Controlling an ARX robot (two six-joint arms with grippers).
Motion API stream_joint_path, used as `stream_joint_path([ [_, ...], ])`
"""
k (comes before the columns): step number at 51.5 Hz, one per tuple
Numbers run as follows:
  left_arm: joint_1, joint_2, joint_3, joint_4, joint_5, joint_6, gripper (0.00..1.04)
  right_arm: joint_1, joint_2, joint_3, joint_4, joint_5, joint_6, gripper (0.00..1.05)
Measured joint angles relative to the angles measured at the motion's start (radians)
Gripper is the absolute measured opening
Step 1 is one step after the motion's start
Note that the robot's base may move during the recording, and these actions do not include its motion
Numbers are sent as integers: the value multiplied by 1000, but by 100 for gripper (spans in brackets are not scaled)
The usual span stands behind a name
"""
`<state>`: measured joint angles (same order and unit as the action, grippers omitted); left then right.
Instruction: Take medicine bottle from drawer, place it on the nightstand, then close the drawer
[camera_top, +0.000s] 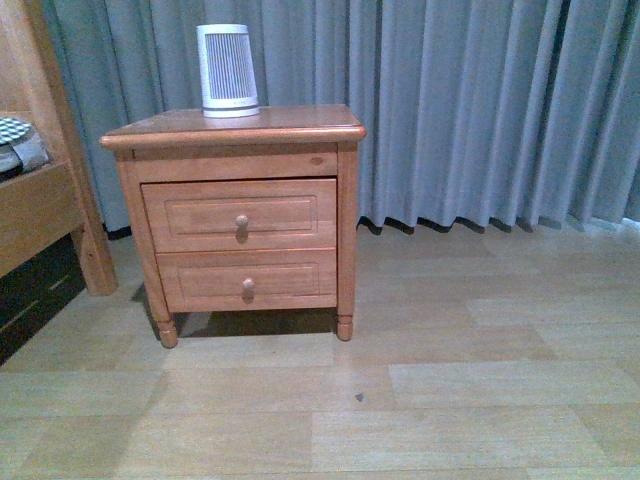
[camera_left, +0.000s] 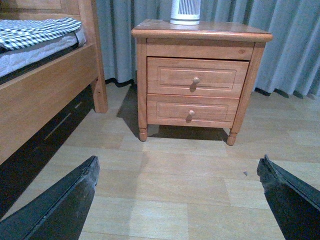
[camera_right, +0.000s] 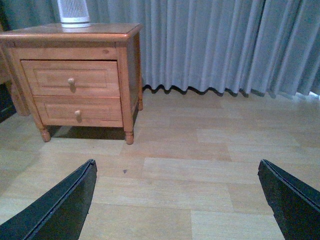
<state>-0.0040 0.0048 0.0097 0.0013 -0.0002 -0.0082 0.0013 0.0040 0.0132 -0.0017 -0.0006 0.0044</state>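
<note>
The small white medicine bottle is unseen, likely inside the shut upper wooden panel-front drawer (camera_top: 195, 215) left of centre; with your left pincer (camera_left: 177, 167) and right pincer (camera_right: 177, 167) both spread, square one on its round knob (camera_top: 241, 220) and pull straight.

The upper wooden drawer with a round knob (camera_top: 200, 215) sits shut, its inside hidden. On the reddish-brown wooden nightstand (camera_top: 300, 120), the white-grey ribbed device (camera_left: 185, 12) is cropped in both wrist views. The wooden bed frame (camera_top: 40, 215) runs past the front view's edge.

nightstand (camera_top: 233, 128) — glossy wood, smooth
</note>
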Motion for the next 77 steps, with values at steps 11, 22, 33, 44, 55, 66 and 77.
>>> stream_joint_path([
  [11,0,0,0,0,0,0,98,0,0,0,0,0,0,98],
  [22,0,0,0,0,0,0,98,0,0,0,0,0,0,98],
  [33,0,0,0,0,0,0,98,0,0,0,0,0,0,98],
  [44,0,0,0,0,0,0,98,0,0,0,0,0,0,98],
  [55,0,0,0,0,0,0,98,0,0,0,0,0,0,98],
  [66,0,0,0,0,0,0,98,0,0,0,0,0,0,98],
  [77,0,0,0,0,0,0,98,0,0,0,0,0,0,98],
])
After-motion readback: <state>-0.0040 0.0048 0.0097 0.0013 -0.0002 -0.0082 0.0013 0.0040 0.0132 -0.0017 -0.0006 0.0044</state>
